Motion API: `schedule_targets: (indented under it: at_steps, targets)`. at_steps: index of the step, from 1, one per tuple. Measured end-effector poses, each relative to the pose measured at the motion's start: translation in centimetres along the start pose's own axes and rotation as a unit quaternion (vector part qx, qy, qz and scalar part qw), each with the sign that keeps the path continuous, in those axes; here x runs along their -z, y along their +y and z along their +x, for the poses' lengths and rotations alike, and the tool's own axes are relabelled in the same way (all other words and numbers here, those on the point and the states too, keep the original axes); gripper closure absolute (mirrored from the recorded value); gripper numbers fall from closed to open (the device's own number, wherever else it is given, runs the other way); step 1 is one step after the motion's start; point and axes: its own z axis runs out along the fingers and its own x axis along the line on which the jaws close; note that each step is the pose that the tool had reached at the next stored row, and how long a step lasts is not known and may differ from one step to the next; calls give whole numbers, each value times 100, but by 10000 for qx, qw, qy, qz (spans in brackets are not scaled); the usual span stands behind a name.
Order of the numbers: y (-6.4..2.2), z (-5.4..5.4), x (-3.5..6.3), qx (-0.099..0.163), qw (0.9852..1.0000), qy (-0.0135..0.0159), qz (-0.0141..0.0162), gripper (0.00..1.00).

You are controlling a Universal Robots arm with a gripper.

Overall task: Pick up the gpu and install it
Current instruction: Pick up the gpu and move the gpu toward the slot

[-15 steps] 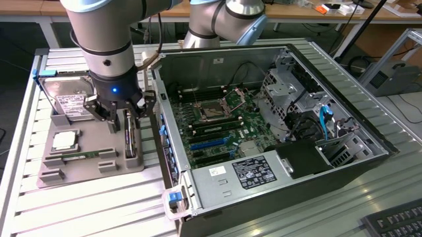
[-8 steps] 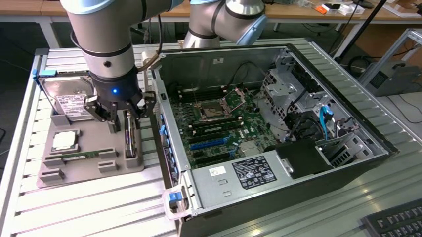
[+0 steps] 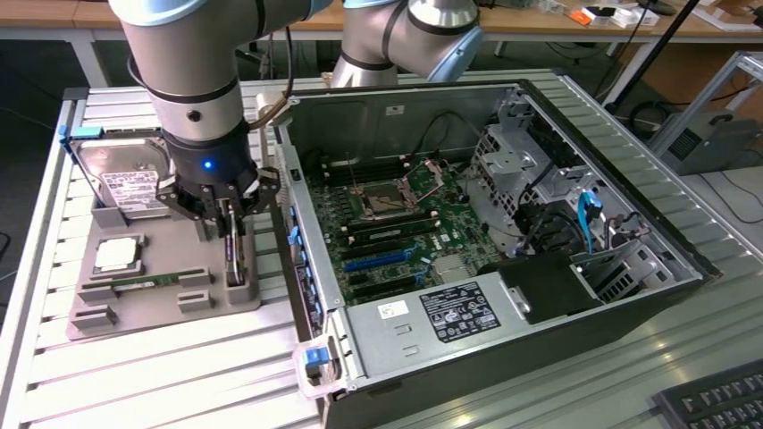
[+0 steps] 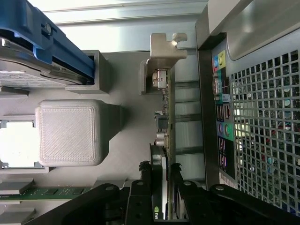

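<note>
Because the card stands on its long edge, the jaws come at it from straight above. In the wrist view they sit against its two flat faces and look clamped on its upper edge. The gripper (image 3: 229, 228) (image 4: 161, 187) points straight down, which suits a lift directly out of the slot.

The gpu (image 3: 235, 261) (image 4: 164, 122) rests upright in the grey printed holder (image 3: 89, 322) (image 4: 126, 154), not yet raised. Its silver bracket (image 4: 165, 47) is at the end away from the gripper. The holder props it like this so both faces stay reachable; lying flat, it would offer the fingers nothing to pinch.

The same holder carries the hard drive (image 3: 125, 183) on edge, a processor (image 3: 116, 255) lying flat and a RAM stick (image 3: 149, 281) in its own groove. All three are set apart from the card, so the arm has room.

Just beside the holder, to the exterior view's right, the computer case (image 3: 357, 94) lies on its side with its panel off. Its motherboard (image 3: 394, 232) faces up, so the blue expansion slots (image 3: 379, 259) can be reached from above.
</note>
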Motion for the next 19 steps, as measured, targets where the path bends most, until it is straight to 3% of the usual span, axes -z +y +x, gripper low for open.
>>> schedule_targets:
  at_steps: [15,19]
  targets:
    - [0,0,0,0,10000,0,0,73]
    - [3,-3,107,0,10000,0,0,73]
